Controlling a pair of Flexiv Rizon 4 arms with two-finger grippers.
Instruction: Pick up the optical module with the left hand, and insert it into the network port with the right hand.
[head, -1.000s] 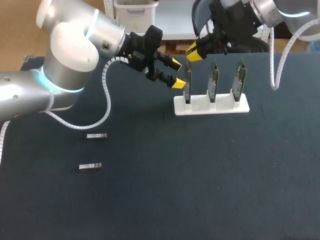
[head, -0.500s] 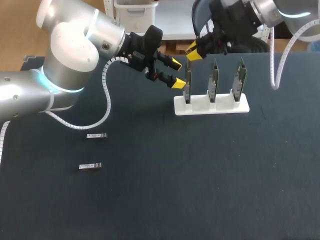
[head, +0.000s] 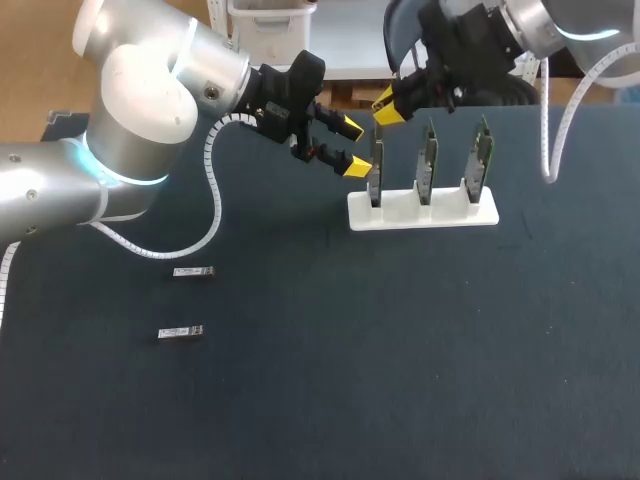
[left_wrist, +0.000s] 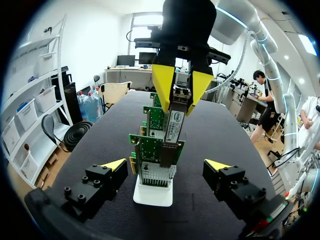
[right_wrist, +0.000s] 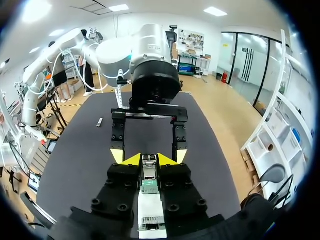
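My right gripper (head: 388, 105) hangs just above the leftmost of three green network cards (head: 375, 172) standing in a white holder (head: 422, 214). It is shut on a silver optical module (left_wrist: 175, 124), which points down at that card's metal port (left_wrist: 157, 175). In the right wrist view the module (right_wrist: 149, 172) sits between the yellow tips of my right gripper (right_wrist: 149, 160). My left gripper (head: 350, 146) stands open just left of the same card, nothing between its fingers. In the left wrist view my left gripper (left_wrist: 166, 166) straddles the card, with my right gripper (left_wrist: 182, 92) above it.
Two spare modules lie on the dark table at the left, one (head: 193, 271) slightly farther back than the other (head: 180, 332). The holder's other two cards (head: 428, 165) (head: 480, 160) stand to the right of the first.
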